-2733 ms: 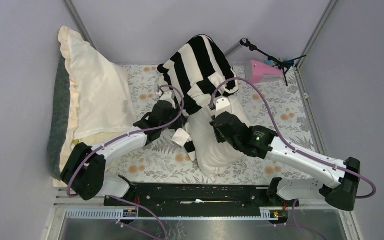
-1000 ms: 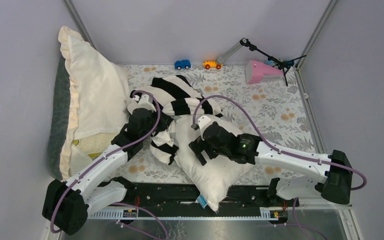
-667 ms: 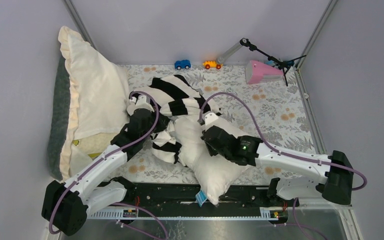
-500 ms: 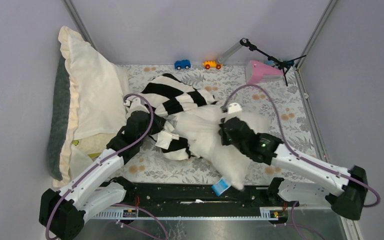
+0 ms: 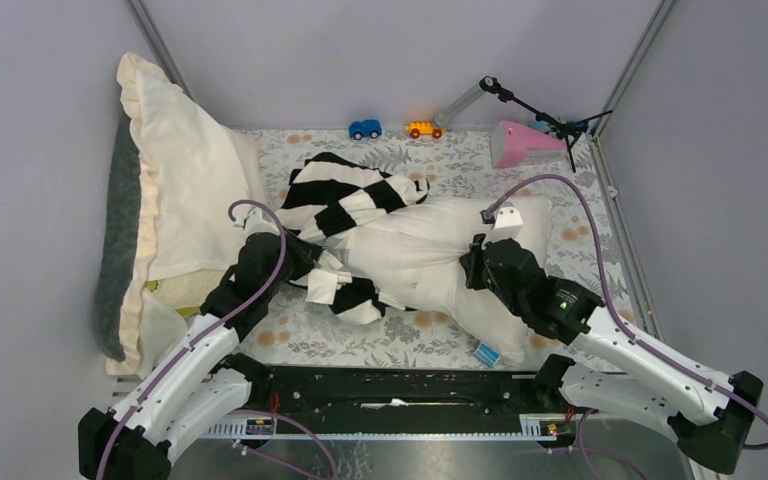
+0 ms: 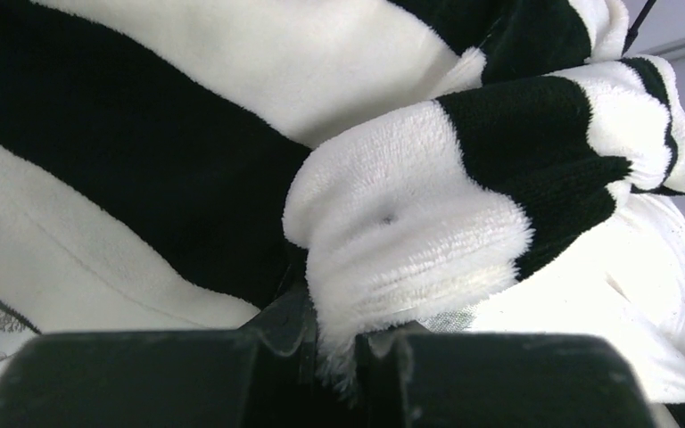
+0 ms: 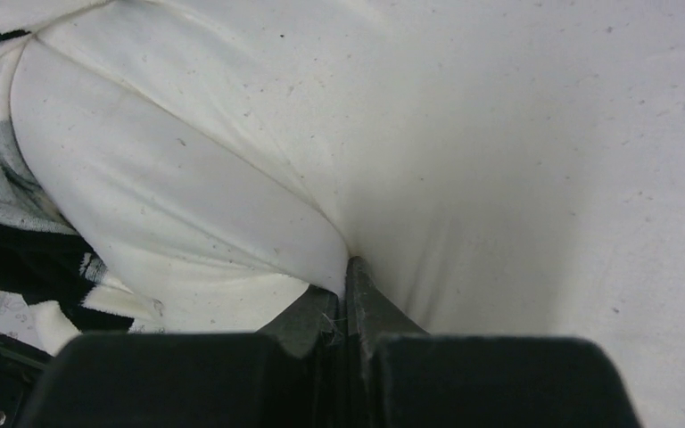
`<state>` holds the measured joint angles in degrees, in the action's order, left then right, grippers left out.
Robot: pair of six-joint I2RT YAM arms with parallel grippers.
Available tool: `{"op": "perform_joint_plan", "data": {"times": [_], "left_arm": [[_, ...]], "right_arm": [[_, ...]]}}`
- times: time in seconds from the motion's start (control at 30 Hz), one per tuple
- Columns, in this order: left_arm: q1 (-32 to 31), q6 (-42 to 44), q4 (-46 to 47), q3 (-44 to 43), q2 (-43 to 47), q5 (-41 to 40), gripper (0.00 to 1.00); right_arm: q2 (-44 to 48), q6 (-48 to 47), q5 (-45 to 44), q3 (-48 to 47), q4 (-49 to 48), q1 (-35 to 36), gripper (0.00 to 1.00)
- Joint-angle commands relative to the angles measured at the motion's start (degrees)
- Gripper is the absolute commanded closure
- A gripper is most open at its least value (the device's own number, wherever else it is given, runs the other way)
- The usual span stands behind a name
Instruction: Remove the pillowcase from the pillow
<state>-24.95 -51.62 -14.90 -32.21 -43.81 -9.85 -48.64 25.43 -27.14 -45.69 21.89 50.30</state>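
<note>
The off-white pillow (image 5: 430, 260) lies across the middle of the floral table, mostly out of the black and white striped pillowcase (image 5: 335, 200), which is bunched over its left end. My left gripper (image 5: 305, 262) is shut on a fold of the pillowcase (image 6: 392, 232), pinched between the jaws (image 6: 354, 343). My right gripper (image 5: 472, 268) is shut on a pinch of the pillow's fabric (image 7: 232, 214), with its jaws closed together (image 7: 346, 308). A blue tag (image 5: 487, 354) hangs at the pillow's near right corner.
A cream ruffled-edge pillow with grey backing (image 5: 175, 190) leans at the left wall. A blue toy car (image 5: 364, 128) and an orange one (image 5: 421, 129) stand at the back edge. A pink object (image 5: 525, 143) and a black stand (image 5: 540, 115) are at the back right.
The right gripper has pulled the pillow to the right and farther out of the pillowcase. The left gripper has drawn the striped fabric to the left. The pillow now lies flatter across the table.
</note>
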Motion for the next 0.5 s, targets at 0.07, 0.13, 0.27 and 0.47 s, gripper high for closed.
{"op": "perform_joint_plan", "data": {"times": [0.07, 0.13, 0.27, 0.47], "left_arm": [[4.74, 10.16, 3.3, -3.18, -4.56, 5.03, 0.87], [3.84, 11.59, 3.59, -5.26, -5.48, 9.19, 0.82], [-5.26, 14.94, 0.31, -11.01, -4.67, 6.72, 0.63], [-25.88, 11.66, -13.92, -24.68, -10.66, -16.31, 0.2]], "right_arm": [[-0.41, -2.89, -1.89, 1.29, 0.92, -3.11, 1.0], [-2.0, -3.0, 2.39, 1.5, -0.24, -3.11, 0.99], [-4.66, -2.34, 6.43, 1.98, -2.44, -3.08, 0.97], [-7.77, -3.01, 7.86, 0.62, -5.2, -3.15, 0.98]]}}
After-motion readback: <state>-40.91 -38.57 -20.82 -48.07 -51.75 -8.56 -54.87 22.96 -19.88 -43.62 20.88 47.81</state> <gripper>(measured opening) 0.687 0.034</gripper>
